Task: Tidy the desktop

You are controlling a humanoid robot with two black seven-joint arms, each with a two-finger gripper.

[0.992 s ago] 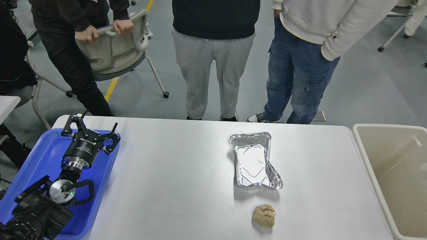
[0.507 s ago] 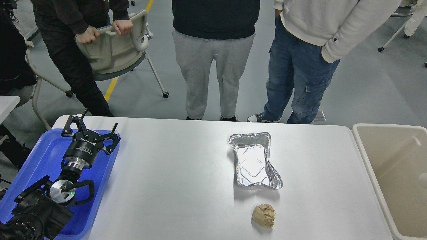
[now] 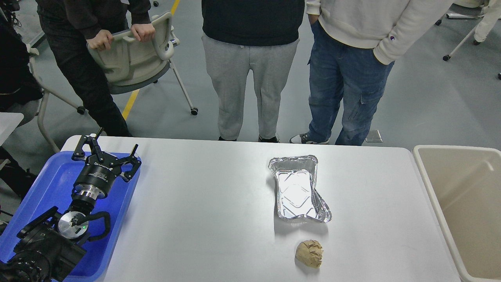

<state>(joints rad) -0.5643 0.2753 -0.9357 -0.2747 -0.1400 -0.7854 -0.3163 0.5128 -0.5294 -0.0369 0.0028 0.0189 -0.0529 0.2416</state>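
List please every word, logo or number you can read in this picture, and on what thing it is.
Left gripper: a white brand word on its black body, too small and tilted to read.
White sweatshirt: a small logo patch on the sleeve, too small to read.
Foil tray, paper ball, blue tray, bin: no text.

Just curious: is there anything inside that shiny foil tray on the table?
The foil tray looks empty: only its bare embossed bottom shows. The near wall hides a thin strip inside.
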